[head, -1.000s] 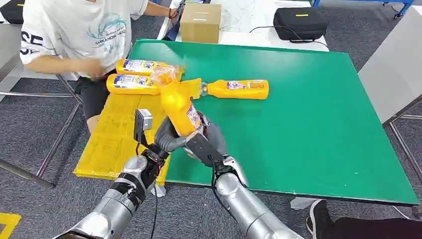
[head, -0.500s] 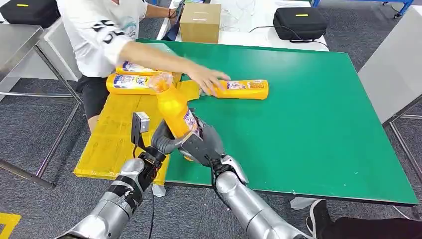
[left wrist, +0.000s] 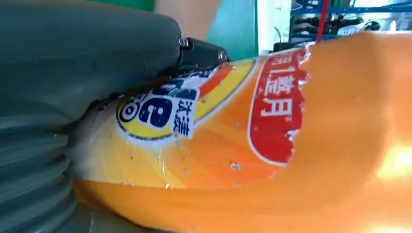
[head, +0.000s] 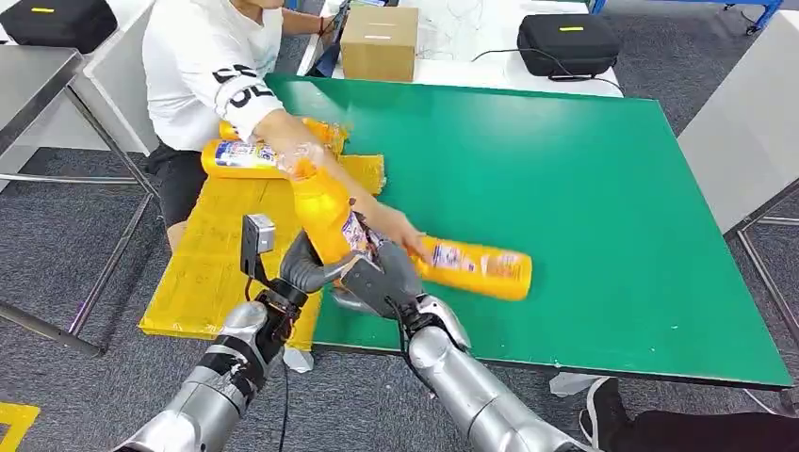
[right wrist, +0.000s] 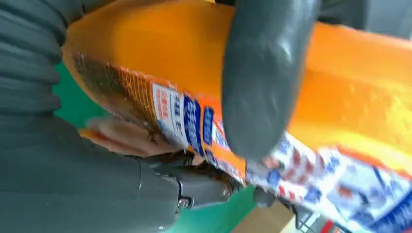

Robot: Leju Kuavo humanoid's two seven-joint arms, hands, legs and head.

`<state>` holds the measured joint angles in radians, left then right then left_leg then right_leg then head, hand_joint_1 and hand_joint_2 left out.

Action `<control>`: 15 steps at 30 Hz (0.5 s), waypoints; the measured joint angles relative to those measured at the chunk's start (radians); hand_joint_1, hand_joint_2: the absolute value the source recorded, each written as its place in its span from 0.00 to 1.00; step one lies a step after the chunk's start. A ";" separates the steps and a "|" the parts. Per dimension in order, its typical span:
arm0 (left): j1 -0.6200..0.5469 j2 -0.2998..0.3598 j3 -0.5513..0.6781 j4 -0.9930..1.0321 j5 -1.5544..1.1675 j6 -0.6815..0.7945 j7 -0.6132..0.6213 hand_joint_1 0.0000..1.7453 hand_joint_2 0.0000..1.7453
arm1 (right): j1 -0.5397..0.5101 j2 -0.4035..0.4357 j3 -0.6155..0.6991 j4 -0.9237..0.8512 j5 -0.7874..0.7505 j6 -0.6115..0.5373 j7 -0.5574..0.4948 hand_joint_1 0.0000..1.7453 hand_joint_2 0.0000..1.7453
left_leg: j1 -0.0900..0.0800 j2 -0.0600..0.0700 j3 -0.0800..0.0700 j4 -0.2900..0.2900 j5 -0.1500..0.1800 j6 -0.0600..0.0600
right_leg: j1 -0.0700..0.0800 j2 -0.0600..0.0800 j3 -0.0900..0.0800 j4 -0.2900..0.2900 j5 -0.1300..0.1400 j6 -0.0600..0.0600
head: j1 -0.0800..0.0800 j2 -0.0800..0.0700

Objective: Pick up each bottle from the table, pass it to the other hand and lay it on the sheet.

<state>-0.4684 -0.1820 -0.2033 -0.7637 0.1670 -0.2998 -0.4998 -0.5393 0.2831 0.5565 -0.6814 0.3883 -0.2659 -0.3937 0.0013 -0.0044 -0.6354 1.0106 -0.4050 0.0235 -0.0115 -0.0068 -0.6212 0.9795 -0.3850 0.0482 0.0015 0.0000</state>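
From my head view, both my hands meet at the near left edge of the green table (head: 603,188), wrapped around one orange plastic bottle with a printed label (head: 328,218). It stands tilted, its clear-wrapped top leaning far and left. My left hand (head: 303,266) grips its lower part from the left, and my right hand (head: 382,276) is letting go of it on the right, fingers curled on the label. Left of the table lies the yellow sheet (head: 212,264), with two more orange bottles (head: 240,156) lying at its far end. A person in a white printed T-shirt (head: 212,71) reaches an arm across, their hand (head: 400,231) on a fourth orange bottle (head: 476,267) lying on the table just right of my hands. Beyond the table sit a brown cardboard box (head: 380,42) and a black case (head: 568,43).

In my left wrist view, my grey thumb (left wrist: 87,58) presses against the bottle's label, the orange body lying right against my ribbed cover.

In my right wrist view, a dark finger (right wrist: 262,82) lies across the orange bottle, my hand opening to let it go, with green table showing behind.
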 measured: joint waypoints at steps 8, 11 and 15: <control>-0.009 0.014 0.005 -0.021 -0.129 0.126 -0.063 1.00 1.00 | 0.052 -0.014 -0.049 -0.133 -0.053 -0.023 -0.019 0.00 1.00 | 0.000 -0.001 -0.001 0.000 0.000 0.000 | 0.000 -0.001 0.000 0.000 0.000 0.000 | 0.000 0.000; -0.023 0.046 0.051 -0.022 -0.192 0.247 -0.085 1.00 1.00 | 0.083 -0.031 -0.086 -0.229 -0.071 -0.070 -0.024 0.00 1.00 | 0.000 0.004 0.000 0.000 -0.001 -0.001 | 0.000 0.002 -0.002 0.000 0.001 -0.001 | 0.000 0.000; -0.033 0.085 0.085 -0.021 -0.308 0.373 -0.101 1.00 1.00 | 0.113 -0.055 -0.113 -0.300 -0.084 -0.090 -0.034 0.00 1.00 | 0.001 0.003 -0.002 0.000 0.001 -0.003 | 0.001 0.003 -0.004 0.000 0.002 -0.004 | 0.001 0.000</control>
<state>-0.5011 -0.0965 -0.1179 -0.7843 -0.1406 0.0731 -0.6008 -0.4263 0.2277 0.4440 -0.9812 0.3044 -0.3559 -0.4280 0.0020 -0.0017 -0.6371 1.0106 -0.4042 0.0207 -0.0109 -0.0043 -0.6250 0.9797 -0.3828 0.0445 0.0023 0.0000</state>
